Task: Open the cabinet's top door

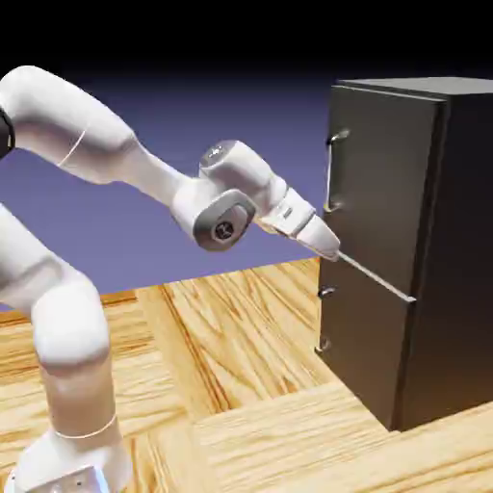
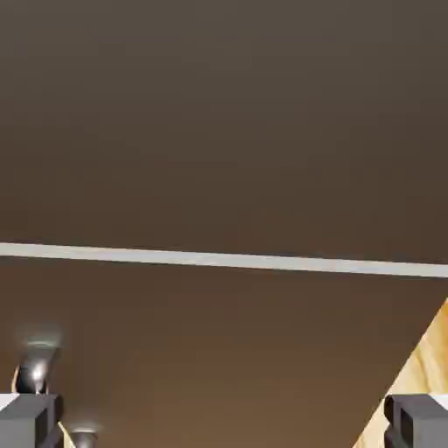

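From the side, the white arm reaches out toward the cabinet (image 1: 409,250), a tall black box that stands on the wooden bench (image 1: 241,385). The tool (image 1: 330,248) points at the front of the cabinet, close to the thin gap where the two doors meet. The top door (image 1: 380,183) is above and ahead of the tool. It is flat against the cabinet, so it looks shut. Its long silver handle (image 1: 332,171) sits up above the tool, near the door's edge. The tool is not on that handle yet. I think it is this close because it is getting ready to grab the handle, but it will need to go up first. A shorter handle (image 1: 324,318) is on the lower door (image 1: 361,347), below the tool. From the hand's own eye, dark door fills nearly all we can see. A pale line (image 2: 224,259) runs across it, which I think is the gap between the two doors. Two small grey fingertips (image 2: 418,418) show at the bottom corners, far apart, with nothing between them. So the tool is wide open and holds nothing. A shiny silver bit (image 2: 35,372) shows by the left fingertip, maybe an end of a handle; I cannot tell which one. A bit of wood shows at the right.
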Motion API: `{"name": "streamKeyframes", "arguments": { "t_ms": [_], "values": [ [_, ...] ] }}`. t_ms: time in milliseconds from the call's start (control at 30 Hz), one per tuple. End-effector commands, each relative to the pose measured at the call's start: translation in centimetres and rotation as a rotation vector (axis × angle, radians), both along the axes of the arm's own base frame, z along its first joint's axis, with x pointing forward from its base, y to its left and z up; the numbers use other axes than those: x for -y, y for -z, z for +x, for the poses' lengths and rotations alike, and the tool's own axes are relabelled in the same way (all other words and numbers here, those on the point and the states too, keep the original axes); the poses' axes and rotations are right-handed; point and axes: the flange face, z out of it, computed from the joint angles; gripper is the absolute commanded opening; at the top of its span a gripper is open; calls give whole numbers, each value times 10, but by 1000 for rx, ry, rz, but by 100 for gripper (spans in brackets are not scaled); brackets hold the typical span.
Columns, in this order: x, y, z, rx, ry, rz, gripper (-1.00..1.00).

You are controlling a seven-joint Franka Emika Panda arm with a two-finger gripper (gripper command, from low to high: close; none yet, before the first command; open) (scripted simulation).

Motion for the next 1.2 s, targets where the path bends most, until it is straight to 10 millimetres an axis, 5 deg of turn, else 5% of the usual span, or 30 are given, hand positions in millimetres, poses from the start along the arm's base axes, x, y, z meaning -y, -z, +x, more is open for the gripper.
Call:
{"name": "streamKeyframes", "arguments": {
  "t_ms": [0, 600, 1167],
  "values": [
    [2, -7, -1, 15, 41, 43, 100],
    [0, -98, -27, 275, 623, 864, 100],
    [-52, -117, -41, 392, 912, 1697, 100]
  ]
}}
